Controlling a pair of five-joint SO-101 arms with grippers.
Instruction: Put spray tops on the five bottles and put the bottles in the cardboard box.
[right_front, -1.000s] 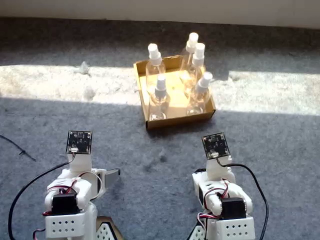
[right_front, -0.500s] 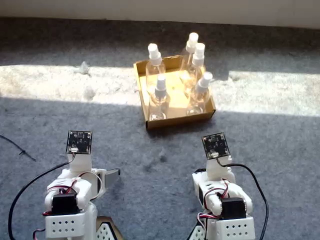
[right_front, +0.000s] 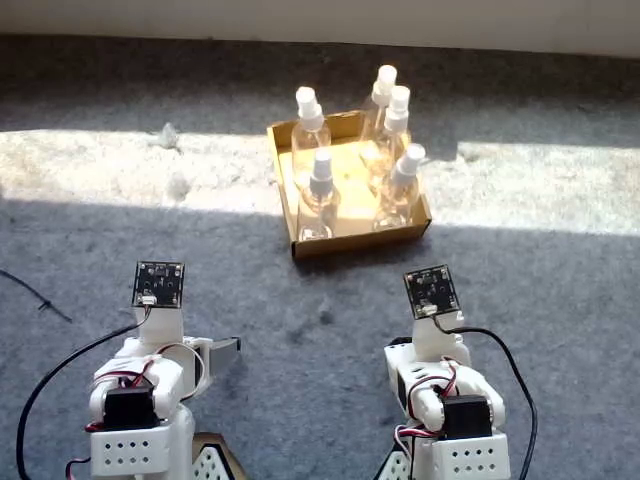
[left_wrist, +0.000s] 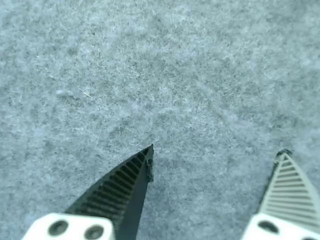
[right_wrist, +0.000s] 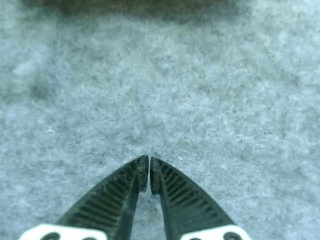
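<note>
Several clear bottles (right_front: 321, 195) with white spray tops (right_front: 306, 100) stand upright inside the cardboard box (right_front: 360, 239) at the far middle of the grey carpet. Both arms are folded back at the near edge, well short of the box. My left gripper (left_wrist: 217, 150) hangs open over bare carpet with nothing between its fingers. My right gripper (right_wrist: 149, 159) is shut, its two tips touching, also over bare carpet and holding nothing. In the high view the left arm (right_front: 150, 385) sits at the near left and the right arm (right_front: 440, 385) at the near right.
A band of sunlight crosses the carpet (right_front: 120, 170) at the level of the box. A black cable (right_front: 30, 292) lies at the left edge, and another cable (right_front: 515, 375) loops beside the right arm. Open carpet lies between the arms and the box.
</note>
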